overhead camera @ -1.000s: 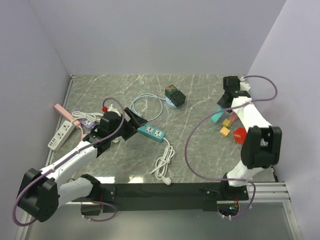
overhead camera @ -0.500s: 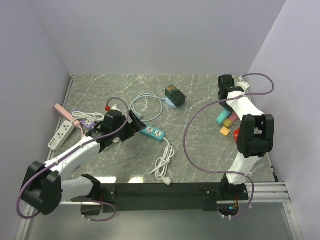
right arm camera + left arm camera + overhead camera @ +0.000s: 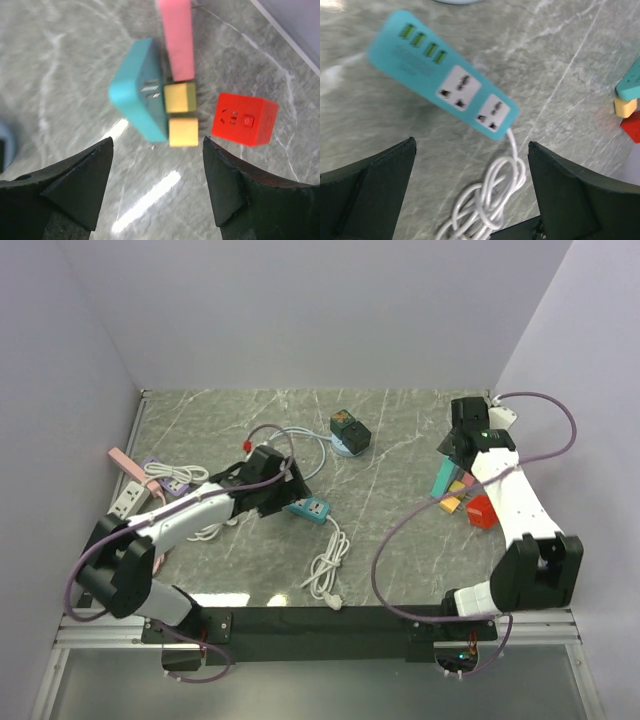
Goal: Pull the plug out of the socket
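A teal socket block (image 3: 140, 90) lies on the marble table with two yellow cube plugs (image 3: 180, 97) against its side; whether they are plugged in, I cannot tell. My right gripper (image 3: 158, 142) hangs open well above and short of them, with nothing between its fingers. From above, the block (image 3: 443, 477) sits at the right, below that gripper (image 3: 455, 447). My left gripper (image 3: 471, 150) is open over a teal power strip (image 3: 442, 82) and its coiled white cord (image 3: 490, 200). The strip's sockets look empty.
A pink block (image 3: 176, 40) and a red cube socket (image 3: 244, 119) flank the yellow cubes. A dark green box on a pale disc (image 3: 350, 430) stands at the back. White (image 3: 120, 505), pink and purple strips lie at the left wall.
My right gripper has gone from shut to open and shifted slightly, well above the blocks. My left arm has swung right, over the teal power strip.
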Robot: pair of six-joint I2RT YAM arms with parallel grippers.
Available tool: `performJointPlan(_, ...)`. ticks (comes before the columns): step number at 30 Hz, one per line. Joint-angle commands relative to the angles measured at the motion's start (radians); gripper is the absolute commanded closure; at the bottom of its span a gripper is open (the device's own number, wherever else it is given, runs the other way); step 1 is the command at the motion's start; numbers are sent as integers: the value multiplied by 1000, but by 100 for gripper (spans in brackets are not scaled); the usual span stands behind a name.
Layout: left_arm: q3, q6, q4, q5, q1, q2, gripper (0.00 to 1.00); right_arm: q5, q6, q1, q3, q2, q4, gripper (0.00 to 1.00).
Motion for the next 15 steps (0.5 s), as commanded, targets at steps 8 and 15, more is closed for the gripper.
performJointPlan(8,267,-117,-261,-139,-96,352,1,-97,20,208,15,-154,-117,19)
performJointPlan(15,399,-260,-346,-150,-94,481,1,-123,52,279,-64,-191,-110,18)
